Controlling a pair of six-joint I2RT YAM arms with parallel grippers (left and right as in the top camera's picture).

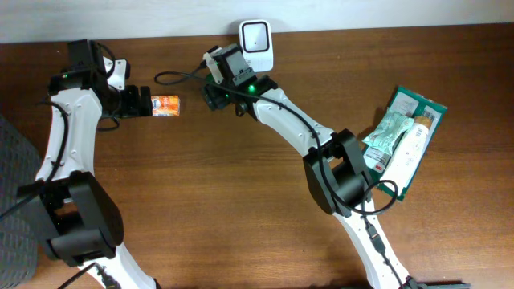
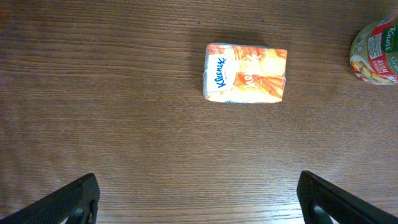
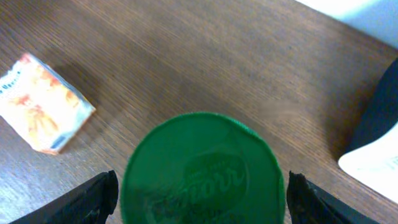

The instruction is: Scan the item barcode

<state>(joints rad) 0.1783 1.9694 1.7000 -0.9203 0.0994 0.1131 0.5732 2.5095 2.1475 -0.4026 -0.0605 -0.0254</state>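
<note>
A Knorr jar with a green lid point(image 3: 202, 168) stands on the wooden table right under my right gripper point(image 3: 202, 202). The gripper is open, one finger on each side of the lid, with a thin gap at both sides. In the overhead view the right gripper point(image 1: 214, 96) covers the jar. The jar's edge point(image 2: 376, 50) shows at the far right of the left wrist view. The white scanner point(image 1: 255, 44) stands just behind the right gripper at the table's back edge. My left gripper point(image 2: 199, 205) is open and holds nothing, short of an orange Kleenex pack point(image 2: 245, 73).
The Kleenex pack point(image 1: 165, 105) lies between the two grippers and also shows at the left of the right wrist view point(image 3: 43, 102). A green tray point(image 1: 409, 100) with several packaged items sits at the far right. A black cable point(image 1: 173, 78) loops behind the pack.
</note>
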